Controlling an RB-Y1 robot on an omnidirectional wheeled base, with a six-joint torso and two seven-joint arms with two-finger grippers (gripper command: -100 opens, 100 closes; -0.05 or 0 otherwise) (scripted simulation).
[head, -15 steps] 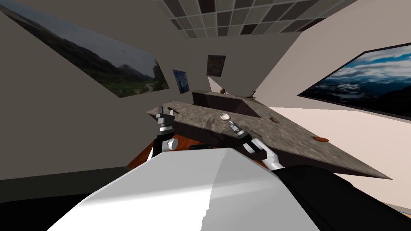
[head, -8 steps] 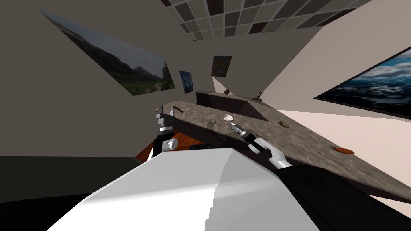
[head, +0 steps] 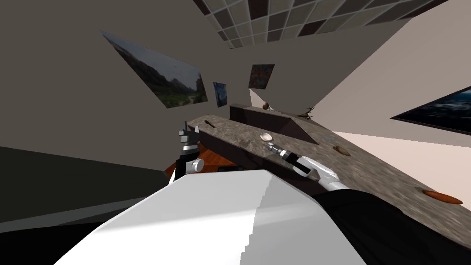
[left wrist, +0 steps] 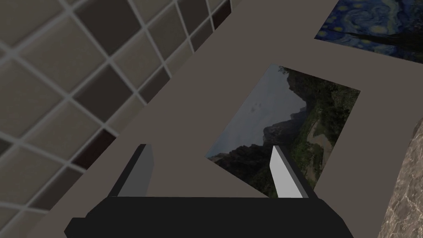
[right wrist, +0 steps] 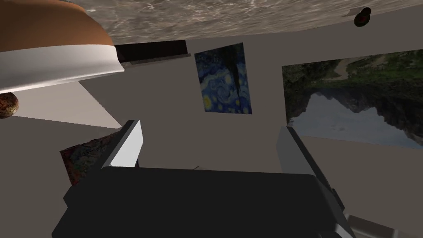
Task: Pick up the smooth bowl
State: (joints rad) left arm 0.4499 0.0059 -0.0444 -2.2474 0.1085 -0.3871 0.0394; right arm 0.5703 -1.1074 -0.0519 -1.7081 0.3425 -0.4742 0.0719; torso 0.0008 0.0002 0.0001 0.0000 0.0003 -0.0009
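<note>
While the bowl (head: 266, 136) sits on the stone counter (head: 377, 172), the right gripper (head: 269, 146) hovers just beside it at 5 o'clock, fingers wide and empty. The left gripper (head: 191, 129), off the counter's 9 o'clock end, is wide too.

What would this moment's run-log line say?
phase: pre-grasp | right gripper: open, just short of bowl on counter | left gripper: open, beside counter | bowl: not grasped

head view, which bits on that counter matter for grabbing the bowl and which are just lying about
For the job: bowl; right gripper, open, close to it; stone-patterned counter under it.
Lying about: flat brown piece; small brown piece; dark piece at the far end; left gripper, open, off the counter's end.
</note>
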